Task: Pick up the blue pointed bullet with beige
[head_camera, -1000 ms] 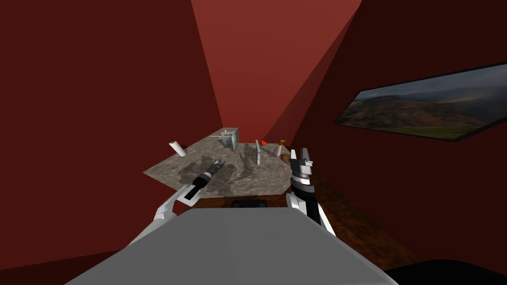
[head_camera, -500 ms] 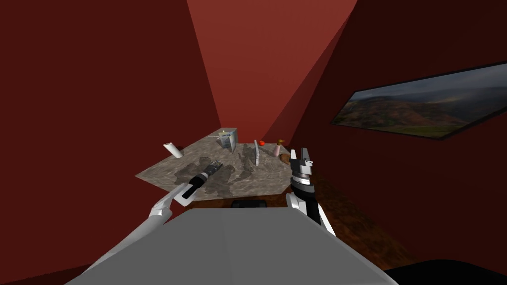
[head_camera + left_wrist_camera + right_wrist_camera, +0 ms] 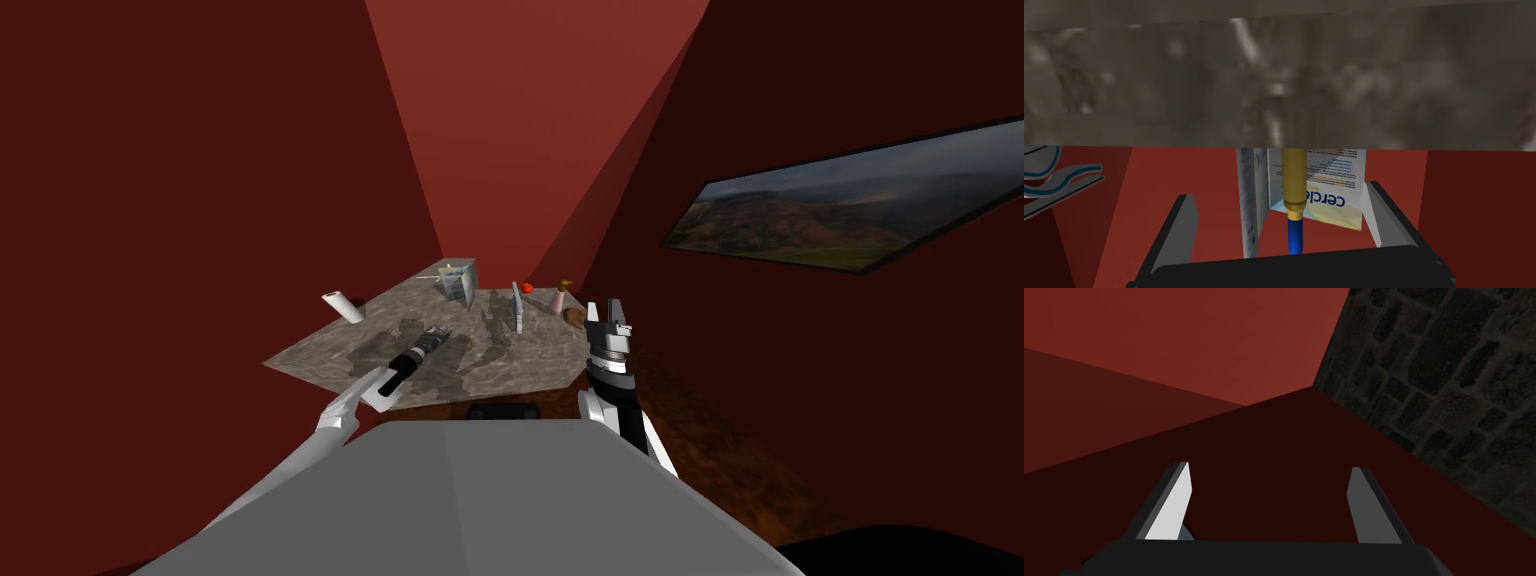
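Colour reference, as I read it from the operator station:

- Bullet (image 3: 1294, 180): two-toned, with a saturated blue pointed tip and a beige-gold casing.
- Box (image 3: 1334, 175): white with blue lettering, and one corner shaded pale yellow and light blue.
- Tabletop (image 3: 330, 355): mottled grey-brown stone pattern with darker blotches.
- Cylinder (image 3: 343, 306): plain white.
- Small round object (image 3: 527, 288): red.
- Bottle (image 3: 560, 300): pale pink with a brown top.
- Thin slab (image 3: 518, 306): grey.
- Left end effector (image 3: 1279, 195) and right end effector (image 3: 1270, 466): light grey fingers on a black body.
- Walls (image 3: 200, 200): dark red.
- Framed picture (image 3: 850, 205): green-brown hills under a grey sky, in a dark frame.
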Robot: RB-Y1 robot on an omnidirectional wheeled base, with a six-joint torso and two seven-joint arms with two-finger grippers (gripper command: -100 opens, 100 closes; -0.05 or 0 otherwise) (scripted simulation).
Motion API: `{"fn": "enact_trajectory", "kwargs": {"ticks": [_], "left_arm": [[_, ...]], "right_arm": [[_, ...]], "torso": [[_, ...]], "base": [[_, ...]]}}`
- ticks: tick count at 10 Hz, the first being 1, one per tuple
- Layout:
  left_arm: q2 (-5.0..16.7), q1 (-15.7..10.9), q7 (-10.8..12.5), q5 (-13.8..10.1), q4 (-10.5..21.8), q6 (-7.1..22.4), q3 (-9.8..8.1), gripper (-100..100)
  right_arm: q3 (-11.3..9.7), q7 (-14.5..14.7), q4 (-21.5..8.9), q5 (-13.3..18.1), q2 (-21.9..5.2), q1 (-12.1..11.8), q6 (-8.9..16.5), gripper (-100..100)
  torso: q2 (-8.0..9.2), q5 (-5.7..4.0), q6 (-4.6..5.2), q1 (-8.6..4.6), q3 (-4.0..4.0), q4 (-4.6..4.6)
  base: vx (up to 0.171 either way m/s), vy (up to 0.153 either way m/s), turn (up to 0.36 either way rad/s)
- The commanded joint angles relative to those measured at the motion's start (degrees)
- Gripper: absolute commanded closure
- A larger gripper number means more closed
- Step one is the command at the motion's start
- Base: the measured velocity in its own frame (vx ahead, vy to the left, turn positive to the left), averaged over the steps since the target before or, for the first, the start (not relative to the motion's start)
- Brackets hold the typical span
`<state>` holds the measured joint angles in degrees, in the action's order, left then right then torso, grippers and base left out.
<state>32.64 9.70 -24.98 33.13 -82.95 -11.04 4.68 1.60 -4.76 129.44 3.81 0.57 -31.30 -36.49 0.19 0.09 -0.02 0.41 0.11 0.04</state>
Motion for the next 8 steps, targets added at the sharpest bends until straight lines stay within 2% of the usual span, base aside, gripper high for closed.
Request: {"fn": "enact_trajectory", "kwargs": {"ticks": [1,2,3,4,5,6,7,8], "left_arm": [[-2.9,-2.5,1.7,2.9,1.2,2.9,0.55,-100],[-3.6,-2.5,1.7,4.5,1.2,3.7,0.55,-100],[-5.7,-4.7,3.1,6.2,2.3,5.8,0.99,-100],[-6.8,-4.7,3.1,7.9,2.3,6.8,0.99,-100],[-6.8,-4.7,3.1,8.5,2.3,6.8,0.99,-100],[-9.3,-6.9,4.6,10.7,3.5,9.5,1.43,-100],[-9.9,-6.9,4.6,12.3,3.5,9.9,1.43,-100],[-11.9,-9.1,6.0,14.0,4.6,12.3,1.88,-100]], "right_arm": [[0.0,0.0,0.0,0.0,0.0,0.0,0.0,0],[0.0,0.0,0.0,0.0,0.0,0.0,0.0,0],[0.0,0.0,0.0,0.0,0.0,0.0,0.0,0],[0.0,0.0,0.0,0.0,0.0,0.0,0.0,0],[0.0,0.0,0.0,0.0,0.0,0.0,0.0,0],[0.0,0.0,0.0,0.0,0.0,0.0,0.0,0],[0.0,0.0,0.0,0.0,0.0,0.0,0.0,0],[0.0,0.0,0.0,0.0,0.0,0.0,0.0,0]], "torso": [[0.00,0.00,0.00,0.00,0.00,0.00],[0.11,0.05,0.03,0.26,0.06,0.02],[0.10,0.06,-0.02,0.21,0.06,0.02],[0.07,0.07,0.01,0.34,0.05,0.02],[0.02,0.06,-0.02,0.19,0.02,0.01],[-0.10,-0.01,-0.03,-0.16,-0.05,-0.02],[-0.11,-0.03,0.03,-0.11,-0.06,-0.02],[-0.03,-0.01,-0.02,-0.06,-0.02,-0.01]], "base": [[-0.094,0.198,-0.183],[-0.078,0.169,-0.105],[-0.071,0.204,-0.142],[-0.057,0.158,-0.116],[-0.019,0.046,0.009],[-0.030,0.085,-0.154],[-0.063,0.104,-0.097],[-0.105,0.147,-0.152]]}}
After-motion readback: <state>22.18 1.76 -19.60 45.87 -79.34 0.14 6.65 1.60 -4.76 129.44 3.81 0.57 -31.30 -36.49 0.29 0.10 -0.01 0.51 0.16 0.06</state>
